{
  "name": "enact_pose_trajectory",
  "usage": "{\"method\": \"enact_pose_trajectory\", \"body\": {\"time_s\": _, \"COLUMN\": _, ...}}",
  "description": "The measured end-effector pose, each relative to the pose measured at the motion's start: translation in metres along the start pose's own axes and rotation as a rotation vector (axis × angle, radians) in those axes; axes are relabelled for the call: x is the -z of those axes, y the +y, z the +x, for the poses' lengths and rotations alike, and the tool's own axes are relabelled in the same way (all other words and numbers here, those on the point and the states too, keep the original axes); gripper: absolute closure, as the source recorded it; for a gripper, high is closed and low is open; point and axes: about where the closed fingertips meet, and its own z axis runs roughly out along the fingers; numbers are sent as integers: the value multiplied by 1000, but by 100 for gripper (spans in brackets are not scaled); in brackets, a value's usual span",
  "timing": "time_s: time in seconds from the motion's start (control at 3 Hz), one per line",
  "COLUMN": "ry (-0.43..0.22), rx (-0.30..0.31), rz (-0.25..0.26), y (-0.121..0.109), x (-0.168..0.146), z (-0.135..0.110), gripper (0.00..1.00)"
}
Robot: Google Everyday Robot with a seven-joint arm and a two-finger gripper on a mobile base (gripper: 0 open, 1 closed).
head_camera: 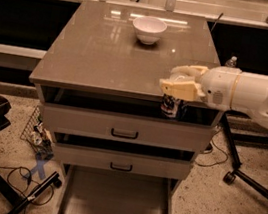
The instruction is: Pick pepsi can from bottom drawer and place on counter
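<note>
Above an open cabinet, the robot's cream-coloured two-finger pincer (177, 85) pinches the top of a small dark blue Pepsi can (170, 107) with white and red markings. A thick white arm (247, 92) reaches in from the right. The can hangs upright in the air, just in front of the front edge of the large glossy grey-brown desk (107, 54), toward its right corner. Its lower part is level with the dark gap above the top drawer. Below, the wide, shallow bottom drawer (114, 199) with its pale grey floor stands pulled out and shows nothing inside. Far back on the desk sits a round white bowl (149, 29), well apart from the can.

We judge the can a light load for this arm, though we cannot tell whether it is full. Its thin metal wall would likely dent under a hard squeeze, and its smooth painted skin could slip in a loose one. We think the best hold is across the round side wall, on the upper half below the rim. That keeps the can upright, with the fingers closing on opposite sides. Its base sits below the desk's surface, so in our view it needs more height before it can cross the edge and be set down.
</note>
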Motion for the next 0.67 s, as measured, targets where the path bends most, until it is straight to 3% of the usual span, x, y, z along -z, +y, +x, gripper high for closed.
{"method": "enact_pose_trajectory", "body": {"time_s": 0.33, "ry": -2, "rx": -63, "rz": 61, "y": -46, "x": -11, "z": -20, "gripper": 100}}
{"method": "enact_pose_trajectory", "body": {"time_s": 0.67, "ry": -8, "rx": -131, "rz": 85, "y": -97, "x": -46, "z": -47, "gripper": 100}}
